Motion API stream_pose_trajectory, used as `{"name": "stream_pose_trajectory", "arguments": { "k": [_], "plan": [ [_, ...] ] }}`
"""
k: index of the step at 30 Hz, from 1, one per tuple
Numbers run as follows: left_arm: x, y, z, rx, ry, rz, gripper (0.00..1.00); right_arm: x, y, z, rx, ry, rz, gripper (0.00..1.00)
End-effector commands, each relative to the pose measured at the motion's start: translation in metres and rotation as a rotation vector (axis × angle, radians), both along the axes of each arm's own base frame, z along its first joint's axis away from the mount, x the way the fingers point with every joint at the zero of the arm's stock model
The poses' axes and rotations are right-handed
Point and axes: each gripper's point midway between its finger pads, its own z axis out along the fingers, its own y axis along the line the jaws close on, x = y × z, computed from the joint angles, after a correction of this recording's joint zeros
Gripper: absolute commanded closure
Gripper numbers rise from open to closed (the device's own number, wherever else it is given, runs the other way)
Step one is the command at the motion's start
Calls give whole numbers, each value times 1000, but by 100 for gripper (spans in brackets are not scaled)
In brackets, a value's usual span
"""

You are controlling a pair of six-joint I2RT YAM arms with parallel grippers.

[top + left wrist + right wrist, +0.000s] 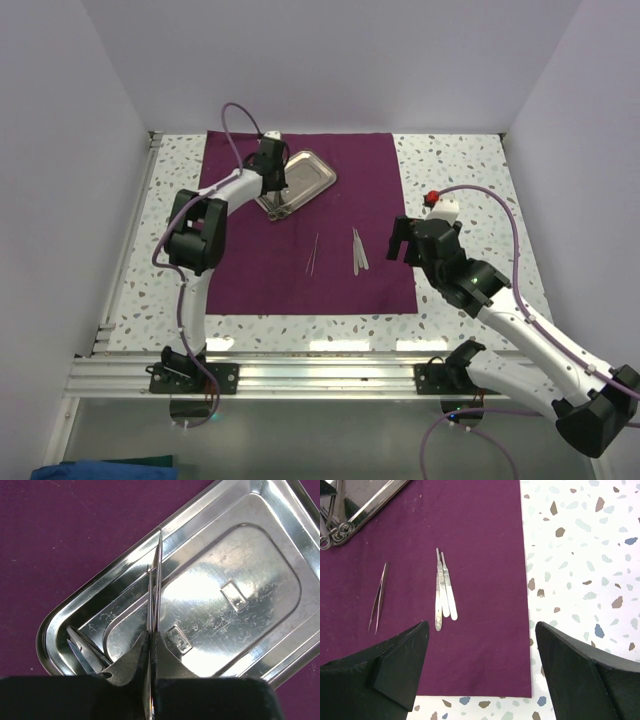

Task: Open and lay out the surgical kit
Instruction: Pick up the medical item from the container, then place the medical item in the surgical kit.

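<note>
Left jaws, nearest, shut on thin instrument [156, 580] in tray [240, 550]. Right jaws wide, empty, over cloth [485, 530] edge. Cloth flat on worktop [460, 170]; tweezers [379, 597], 3 scalpel handles [444, 587] laid out. Approx. half done: ring-handled tools [332, 532] at tray not yet moved.

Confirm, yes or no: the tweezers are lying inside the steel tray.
No, the tweezers lie on the purple cloth, well apart from the steel tray.
</note>
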Motion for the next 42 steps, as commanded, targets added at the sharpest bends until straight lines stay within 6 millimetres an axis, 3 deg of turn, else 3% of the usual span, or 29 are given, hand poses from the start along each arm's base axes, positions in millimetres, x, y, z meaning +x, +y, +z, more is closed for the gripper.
{"name": "stream_pose_trajectory", "arguments": {
  "k": [1, 7, 10, 21, 29, 31, 32, 33, 35, 36, 37, 39, 42],
  "plan": [
    [-4, 9, -15, 18, 57, 4, 97, 5, 0, 6, 17, -29, -22, 9],
    [-4, 7, -16, 9, 58, -3, 100, 5, -1, 6, 18, -31, -24, 9],
    [-3, 5, -4, -2, 30, -7, 100, 5, -1, 6, 18, -31, -24, 9],
    [2, 3, 89, -62, -156, -11, 100, 5, 0, 6, 20, -30, -18, 9],
    [-27, -10, 142, -89, -241, -40, 100, 6, 2, 7, 27, -31, -12, 9],
    [-43, -27, 134, -100, -228, -68, 100, 6, 2, 6, 26, -28, -12, 9],
    [-50, -32, 139, -109, -239, -72, 100, 6, 2, 6, 27, -28, -13, 9],
    [-65, -46, 125, -111, -214, -95, 100, 6, 3, 6, 28, -30, -13, 9],
    [-78, -58, 126, -122, -232, -95, 100, 6, 4, 6, 32, -30, -8, 9],
    [-90, -73, 122, -137, -228, -113, 100, 6, 4, 5, 31, -28, -6, 9],
    [-100, -74, 108, -128, -211, -106, 100, 6, 5, 4, 33, -26, -4, 9],
    [-117, -89, 104, -159, -210, -113, 100, 6, 7, 2, 36, -18, 4, 9],
    [-142, -98, 77, -164, -174, -113, 100, 6, 9, 0, 36, -10, 13, 10]
  ]
}}
